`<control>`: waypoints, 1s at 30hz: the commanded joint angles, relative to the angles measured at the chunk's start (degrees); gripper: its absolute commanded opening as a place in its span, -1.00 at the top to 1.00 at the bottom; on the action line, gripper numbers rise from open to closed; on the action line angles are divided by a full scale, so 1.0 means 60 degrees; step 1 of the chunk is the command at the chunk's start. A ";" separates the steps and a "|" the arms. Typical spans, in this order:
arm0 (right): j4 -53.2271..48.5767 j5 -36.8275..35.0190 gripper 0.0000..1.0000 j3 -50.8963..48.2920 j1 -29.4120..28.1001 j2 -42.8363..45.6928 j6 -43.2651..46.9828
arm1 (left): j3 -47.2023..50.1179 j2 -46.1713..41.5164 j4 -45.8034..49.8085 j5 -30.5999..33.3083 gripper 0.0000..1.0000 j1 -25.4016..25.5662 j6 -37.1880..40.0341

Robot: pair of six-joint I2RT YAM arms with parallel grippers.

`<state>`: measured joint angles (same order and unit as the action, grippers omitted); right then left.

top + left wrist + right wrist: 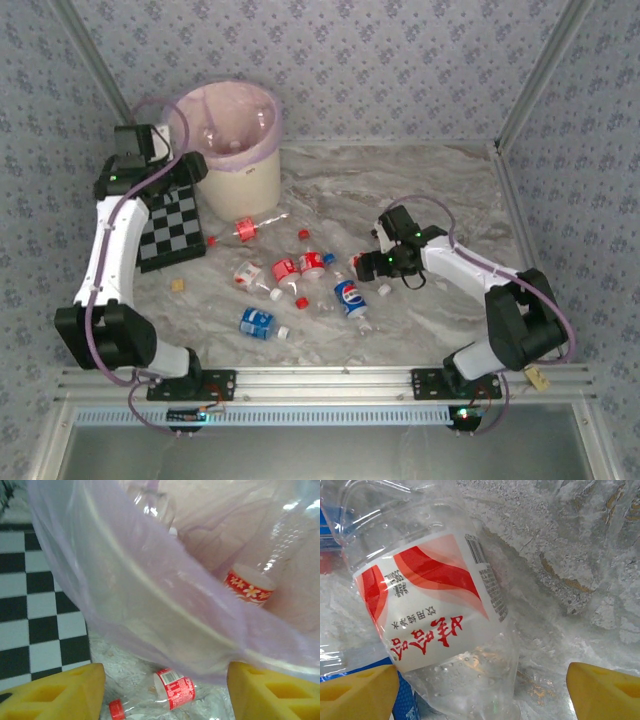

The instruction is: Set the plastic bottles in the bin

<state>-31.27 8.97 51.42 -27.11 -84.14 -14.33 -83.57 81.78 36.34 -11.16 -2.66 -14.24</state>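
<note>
The right gripper (482,682) is spread wide, low over the table (440,190). Its yellow fingers (357,690) sit either side of a crushed clear bottle (435,620) with a red-and-white label. The bottle seems to touch one finger, but nothing is clamped. The left gripper (165,682) is likewise wide apart and empty, poised at the rim of the bin (240,175) (a pink bag (150,605) folds over it), just beside the checkerboard (170,225). Inside the bin lies a bottle with a red flowered label (248,587). The other bottles (349,297) lie scattered on the marbled table between the two arms.
</note>
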 commanded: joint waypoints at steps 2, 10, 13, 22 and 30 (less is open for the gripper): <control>0.0162 0.0012 -0.71 -0.0011 0.0129 -0.0011 -0.0058 | 0.0886 -0.0444 -0.1739 -0.0242 -0.23 -0.0101 -0.0841; 0.0549 0.0080 -0.57 -0.0218 0.0412 -0.0285 0.0025 | 0.1663 -0.0584 -0.2146 -0.0294 -0.18 -0.0102 -0.1040; 0.0625 0.0141 -0.60 -0.0189 0.0452 -0.0500 0.0073 | 0.1682 -0.0813 -0.1986 -0.0206 -0.19 -0.0107 -0.0985; 0.0689 0.0570 -0.47 -0.0013 0.0516 -0.0875 0.0275 | 0.2204 -0.2550 -0.0628 0.0407 -0.63 -0.0102 -0.0673; 0.0178 0.0521 -0.13 0.0468 0.0797 -0.0258 0.0379 | 0.3386 -0.4504 -0.1541 -0.0465 -0.67 0.0656 -0.2461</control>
<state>-27.68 11.40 51.62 -23.27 -88.62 -12.78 -66.54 57.04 31.20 -9.98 -1.30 -22.90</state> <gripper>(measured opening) 0.569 0.833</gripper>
